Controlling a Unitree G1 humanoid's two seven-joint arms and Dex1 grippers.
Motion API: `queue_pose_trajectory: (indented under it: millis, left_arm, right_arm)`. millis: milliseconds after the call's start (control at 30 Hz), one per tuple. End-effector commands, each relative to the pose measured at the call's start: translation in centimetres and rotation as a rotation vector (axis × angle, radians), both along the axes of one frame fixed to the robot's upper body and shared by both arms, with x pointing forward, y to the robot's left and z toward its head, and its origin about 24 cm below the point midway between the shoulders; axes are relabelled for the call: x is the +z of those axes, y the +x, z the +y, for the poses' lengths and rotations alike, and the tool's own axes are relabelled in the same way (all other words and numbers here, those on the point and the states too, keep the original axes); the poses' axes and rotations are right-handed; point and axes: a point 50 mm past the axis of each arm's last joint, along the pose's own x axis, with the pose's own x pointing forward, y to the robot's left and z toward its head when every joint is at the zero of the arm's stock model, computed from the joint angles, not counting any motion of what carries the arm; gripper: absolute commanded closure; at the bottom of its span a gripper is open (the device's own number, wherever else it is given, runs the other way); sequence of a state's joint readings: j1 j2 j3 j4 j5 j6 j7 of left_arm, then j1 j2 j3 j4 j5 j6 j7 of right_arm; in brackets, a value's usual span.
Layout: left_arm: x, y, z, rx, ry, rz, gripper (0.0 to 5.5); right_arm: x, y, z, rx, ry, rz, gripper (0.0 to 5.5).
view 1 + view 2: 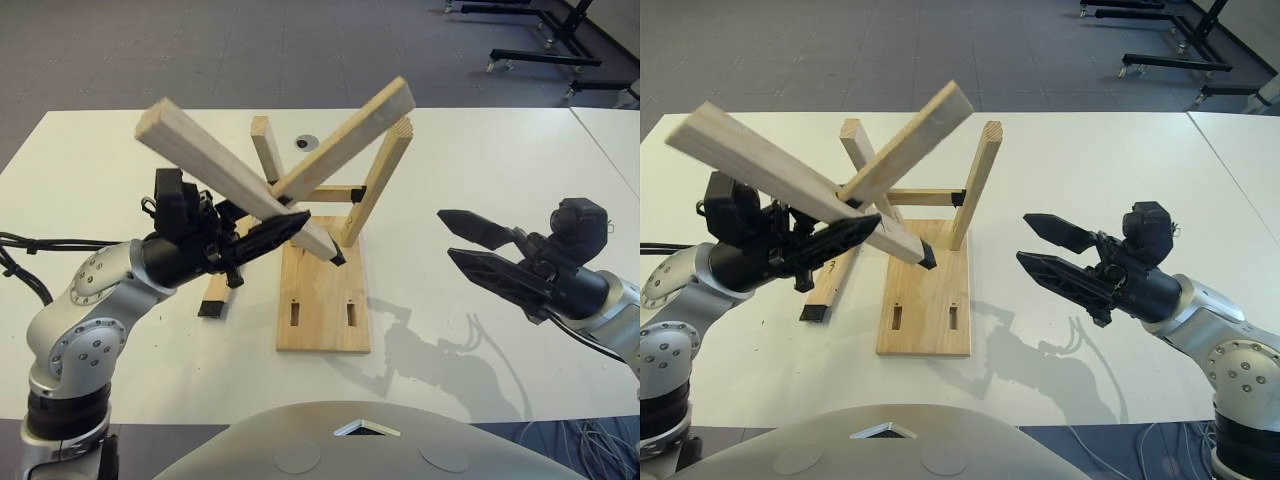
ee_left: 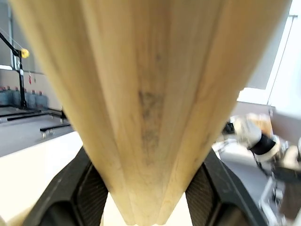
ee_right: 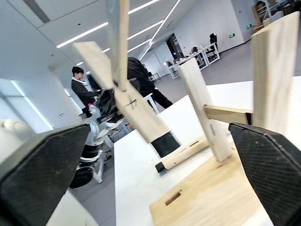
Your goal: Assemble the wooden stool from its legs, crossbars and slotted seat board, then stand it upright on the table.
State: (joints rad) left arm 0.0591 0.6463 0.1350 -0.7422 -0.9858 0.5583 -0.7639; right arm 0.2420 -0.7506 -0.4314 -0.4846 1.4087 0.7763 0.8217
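The left pincer (image 1: 290, 225) is clamped on one bar of a leg and crossbar, two pale, square-cut planks of smooth grained wood joined in a T and held tilted above the seat board (image 1: 322, 310). The right pincer (image 1: 447, 234) gapes wide and holds nothing, well right of the seat board. That flat rectangular board lies on the white surface (image 1: 100, 180), with two slots (image 1: 297, 313) at its near end. An upright leg pair (image 1: 385, 170) with a crossbar (image 1: 335, 193) stands on its far end, its left foot hidden behind the held leg and crossbar.
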Motion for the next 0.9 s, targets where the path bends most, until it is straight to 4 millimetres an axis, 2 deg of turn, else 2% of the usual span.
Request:
queue_pose_trajectory:
  millis: [33,300,433,533,667,900]
  left_arm:
    - [-0.5,-0.8,1.2,-0.017,0.194,-0.058,3.46]
    - [-3.3,-2.7,2.3,-0.007,0.305,-0.047,3.46]
    - [-4.5,-2.4,1.3,-0.024,0.308,-0.117,3.46]
    - [-4.7,-1.9,0.6,-0.034,0.281,-0.212,3.46]
    - [-5.3,-1.3,0.8,-0.040,0.316,-0.310,3.46]
    - [-5.8,-2.0,1.5,-0.155,0.375,-0.290,3.46]
  right_arm:
    - [0.0,0.3,-0.6,-0.048,-0.029,-0.002,0.10]
    - [0.3,2.1,-1.3,-0.014,-0.074,0.025,0.10]
    - [0.5,2.6,-1.2,0.006,-0.083,0.022,0.10]
    - [0.2,2.7,-1.1,0.017,-0.084,0.029,0.10]
    - [-0.1,2.7,-0.8,0.018,-0.074,0.034,0.10]
    - [-0.4,2.8,-0.8,0.007,-0.071,0.038,0.10]
